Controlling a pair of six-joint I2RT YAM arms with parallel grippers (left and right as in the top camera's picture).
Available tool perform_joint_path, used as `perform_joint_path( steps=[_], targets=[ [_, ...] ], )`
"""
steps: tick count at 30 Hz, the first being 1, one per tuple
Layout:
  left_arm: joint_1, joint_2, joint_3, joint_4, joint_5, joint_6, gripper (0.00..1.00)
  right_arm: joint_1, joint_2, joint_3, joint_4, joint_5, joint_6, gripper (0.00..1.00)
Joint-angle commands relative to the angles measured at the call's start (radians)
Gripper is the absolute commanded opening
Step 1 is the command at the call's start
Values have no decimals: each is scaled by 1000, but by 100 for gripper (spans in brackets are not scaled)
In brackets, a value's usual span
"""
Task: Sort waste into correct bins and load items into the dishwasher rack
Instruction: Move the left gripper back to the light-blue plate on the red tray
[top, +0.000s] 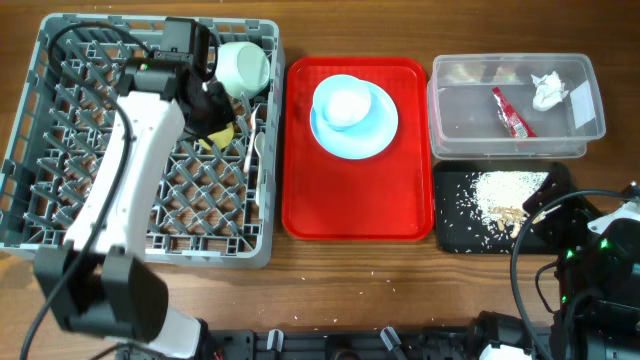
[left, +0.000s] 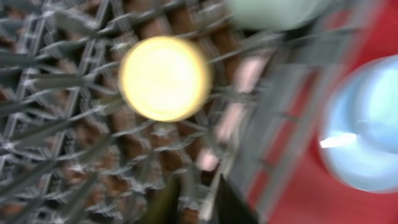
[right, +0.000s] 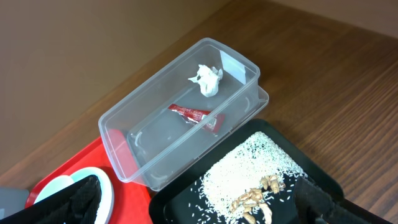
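Left gripper (left: 196, 190), narrowly parted, empty, above rack (left: 56, 130) with yellow cup (left: 165, 78); napkin (top: 547, 90), wrapper (top: 512, 112) in tub (top: 510, 59)

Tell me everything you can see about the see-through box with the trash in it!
The clear plastic tub is a rectangular, see-through box with rounded corners, a thick rim and no lid. A white label sticks on one short wall. It sits upright on the wooden table, right of the red tray and just behind the black tray. Inside lie a crumpled white napkin and a red wrapper.
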Motion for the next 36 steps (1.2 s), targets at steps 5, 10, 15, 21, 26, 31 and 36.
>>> perform_joint_path(
  steps=[5, 10, 15, 21, 26, 31, 36],
  targets=[
    [-163, 115, 2, 89, 110, -8, 30, -3, -4, 8, 3, -5, 6, 100],
    [-171, 237, 2, 192, 84, -8, 30, -3, -4, 8, 3, -5, 6, 100],
    [-191, 282, 0, 245, 83, 59, 22, -3, -4, 8, 3, -5, 6, 100],
    [-204, 299, 0, 312, 16, 146, 21, -3, -4, 8, 3, -5, 6, 100],
    [-218, 302, 0, 332, -7, 236, 24, -3, -4, 8, 3, -5, 6, 100],
    [-218, 303, 0, 441, -72, 257, 24, -3, -4, 8, 3, -5, 6, 100],
    [-235, 303, 0, 396, -93, 255, 15, -3, -4, 8, 3, -5, 6, 100]
  ],
)
